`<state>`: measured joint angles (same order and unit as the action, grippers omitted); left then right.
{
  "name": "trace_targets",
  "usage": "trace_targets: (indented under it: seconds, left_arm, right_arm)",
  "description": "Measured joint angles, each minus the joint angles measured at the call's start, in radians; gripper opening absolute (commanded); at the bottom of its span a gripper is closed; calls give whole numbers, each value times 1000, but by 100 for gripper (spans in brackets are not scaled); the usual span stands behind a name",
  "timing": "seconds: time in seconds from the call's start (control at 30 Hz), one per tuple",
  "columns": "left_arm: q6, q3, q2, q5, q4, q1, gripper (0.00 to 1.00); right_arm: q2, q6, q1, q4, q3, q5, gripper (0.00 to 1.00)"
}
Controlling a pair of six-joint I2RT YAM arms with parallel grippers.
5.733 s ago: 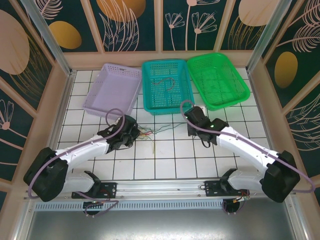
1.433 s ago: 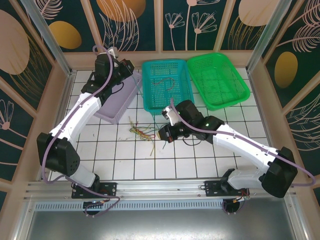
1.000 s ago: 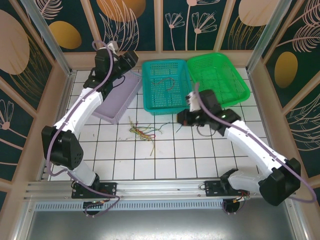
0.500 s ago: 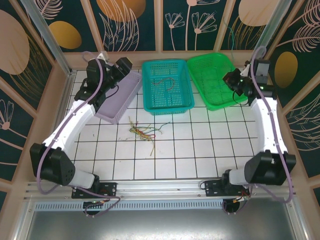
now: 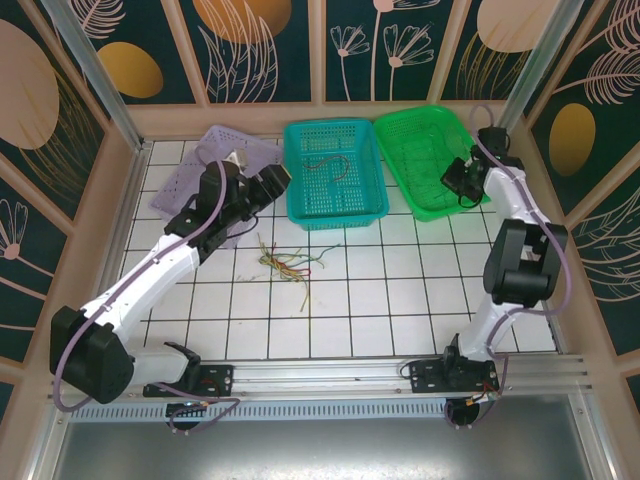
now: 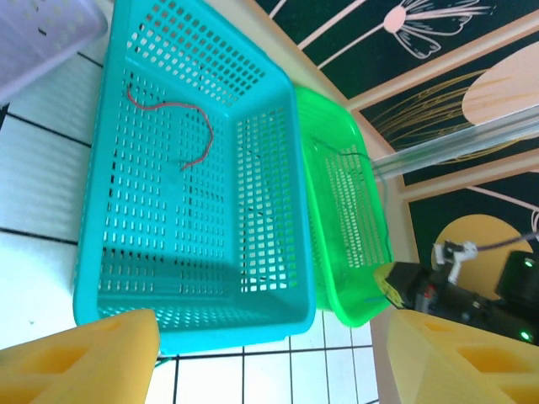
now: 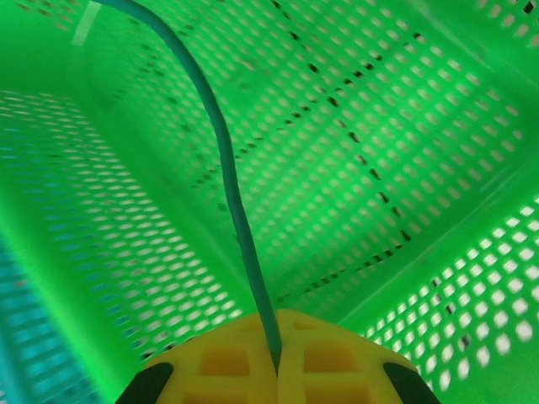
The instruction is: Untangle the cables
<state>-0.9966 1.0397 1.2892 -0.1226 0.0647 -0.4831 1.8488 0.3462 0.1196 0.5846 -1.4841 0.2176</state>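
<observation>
Teal-green wire (image 7: 229, 181) trailing into green basket (image 7: 396, 126), right hand (image 7: 277, 341) pinching it; we are seeing left hand (image 6: 269, 362) gaping empty.

I count three baskets: one purple basket (image 5: 185, 165), one teal basket (image 5: 335, 127) and one green basket (image 5: 425, 113). There is one reddish cable (image 5: 328, 163) in the teal basket, one teal-green cable (image 7: 226, 160) over the green basket, and one tangle (image 5: 285, 265) on the desk (image 5: 400, 290), its strands too thin to count. I have two hands: my left hand (image 5: 272, 182) and my right hand (image 5: 455, 180).
</observation>
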Motion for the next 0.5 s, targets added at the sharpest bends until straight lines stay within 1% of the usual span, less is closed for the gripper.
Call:
trace_targets:
  seconds: [0.1, 0.13, 0.17, 0.2, 0.27, 0.33, 0.4, 0.5]
  left_arm:
    - [-5, -6, -4, 2, 9, -6, 72]
    - [-5, -8, -6, 4, 13, -7, 72]
    - [-6, -8, -10, 6, 19, -7, 73]
    - [-8, -8, -13, 8, 22, -7, 73]
    - [-19, -8, -19, 19, 33, -8, 73]
    - [-33, -8, -24, 33, 64, -10, 74]
    - [-47, -10, -26, 51, 98, -11, 74]
    - [-72, -34, -35, 76, 151, -13, 75]
  right_arm:
    - [66, -34, -5, 9, -44, -41, 0]
    - [81, -42, -8, 13, -60, -55, 8]
    - [90, -51, -12, 14, -72, -67, 22]
    - [92, -57, -16, 15, -79, -74, 32]
    - [90, -71, -31, 18, -87, -98, 46]
    - [81, -74, -50, 19, -90, -119, 55]
    - [54, -62, -66, 22, -90, -141, 58]
    - [-38, -41, -84, 26, -90, -169, 59]
